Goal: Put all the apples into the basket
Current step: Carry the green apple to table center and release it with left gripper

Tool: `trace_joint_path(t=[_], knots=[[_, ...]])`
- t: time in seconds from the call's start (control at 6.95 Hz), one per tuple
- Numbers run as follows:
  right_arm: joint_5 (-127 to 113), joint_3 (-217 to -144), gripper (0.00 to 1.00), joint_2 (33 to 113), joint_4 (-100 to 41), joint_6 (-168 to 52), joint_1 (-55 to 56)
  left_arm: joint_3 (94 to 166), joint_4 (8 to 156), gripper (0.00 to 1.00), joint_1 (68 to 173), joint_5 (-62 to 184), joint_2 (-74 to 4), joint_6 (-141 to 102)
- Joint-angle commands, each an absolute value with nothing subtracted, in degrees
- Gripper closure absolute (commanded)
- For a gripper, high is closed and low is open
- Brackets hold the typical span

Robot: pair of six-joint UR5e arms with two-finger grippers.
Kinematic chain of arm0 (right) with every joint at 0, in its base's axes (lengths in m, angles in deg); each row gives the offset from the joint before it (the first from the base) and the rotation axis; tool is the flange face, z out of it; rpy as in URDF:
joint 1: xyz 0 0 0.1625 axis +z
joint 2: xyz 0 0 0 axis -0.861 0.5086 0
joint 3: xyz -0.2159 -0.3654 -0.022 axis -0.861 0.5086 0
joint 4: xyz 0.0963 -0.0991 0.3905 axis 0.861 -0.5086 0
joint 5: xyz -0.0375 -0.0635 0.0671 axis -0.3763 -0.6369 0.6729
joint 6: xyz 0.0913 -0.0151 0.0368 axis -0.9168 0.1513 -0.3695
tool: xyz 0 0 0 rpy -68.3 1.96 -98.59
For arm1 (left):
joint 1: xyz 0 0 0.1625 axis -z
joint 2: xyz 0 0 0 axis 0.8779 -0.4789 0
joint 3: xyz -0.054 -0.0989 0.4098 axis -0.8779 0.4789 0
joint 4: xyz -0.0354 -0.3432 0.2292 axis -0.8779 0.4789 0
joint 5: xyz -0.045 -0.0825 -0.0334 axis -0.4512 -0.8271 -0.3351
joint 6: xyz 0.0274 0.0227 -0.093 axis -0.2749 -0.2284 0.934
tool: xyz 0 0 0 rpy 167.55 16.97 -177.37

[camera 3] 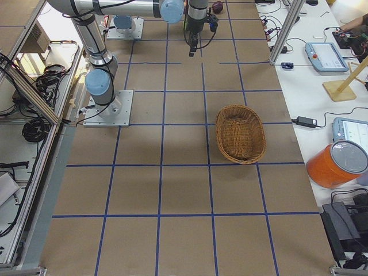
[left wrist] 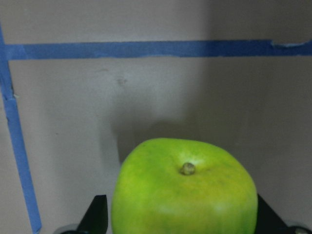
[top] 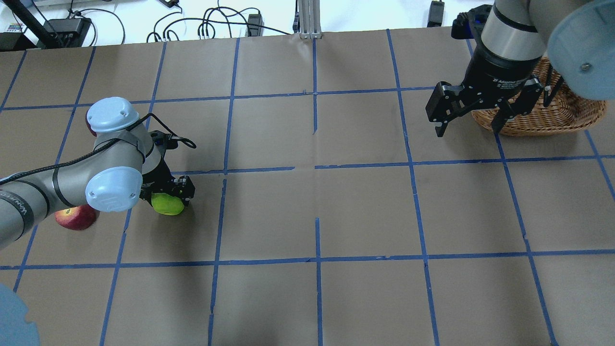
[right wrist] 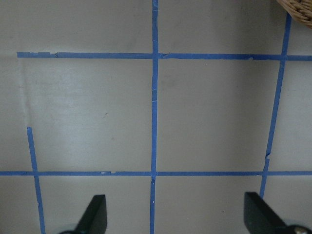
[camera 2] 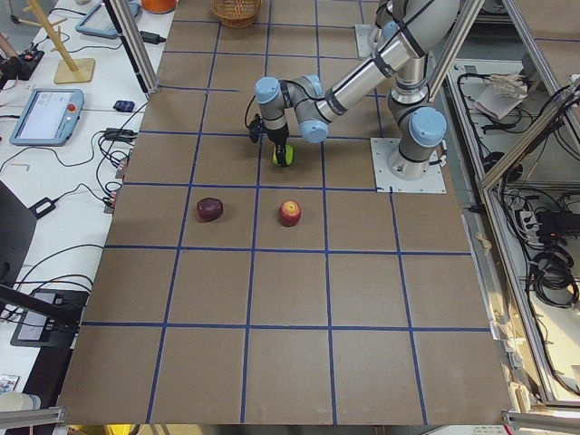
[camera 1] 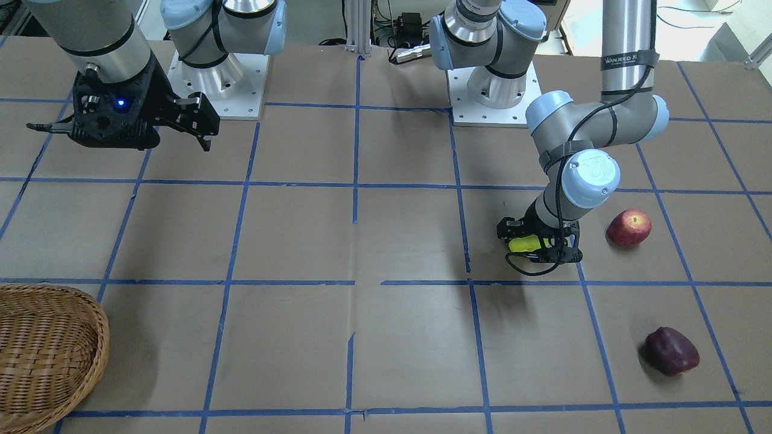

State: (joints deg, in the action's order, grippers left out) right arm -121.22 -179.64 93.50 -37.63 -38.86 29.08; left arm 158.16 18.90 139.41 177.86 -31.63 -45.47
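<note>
Basket (camera 3: 219, 131) holds nothing yet (0 of 3 done). Left pincer (top: 168, 193) is spread wide astride the green apple (left wrist: 185, 195), which looks to sit on the bench (camera 1: 362, 241), stem end twd the wrist cam, skin glossy yellow-green. Red apple (camera 1: 629, 228) & maroon apple (camera 1: 671, 351) lie loose nearby, well apart from the basket. Right pincer (top: 467, 130) hangs wide, empty, near the basket.
</note>
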Motion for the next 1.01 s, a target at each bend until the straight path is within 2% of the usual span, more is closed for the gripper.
trace_joint_path(t=[0.0, 0.14, 0.43, 0.72, 0.86], knots=[[-121.02, -179.67, 0.0, 93.5, -37.81, -38.68, 28.99, 155.34, 19.91, 0.49, 140.91, 175.78, -31.2, -38.44], [-121.19, -179.67, 0.0, 93.5, -37.73, -38.68, 28.9, 151.32, 22.71, 0.49, 143.19, 170.89, -31.45, -31.94], [-121.19, -179.67, 0.0, 93.41, -37.9, -38.77, 28.9, 145.24, 21.78, 0.49, 157.2, 169.7, -33.9, -19.32], [-121.37, -179.75, 0.0, 93.15, -37.73, -39.46, 28.9, 138.55, 19.05, 0.49, 168.81, 167.78, -40.74, -2.93], [-121.98, -180.1, 0.0, 90.54, -37.73, -39.82, 28.64, 137.31, 16.61, 0.43, 171.83, 167.59, -43.3, 2.87]])
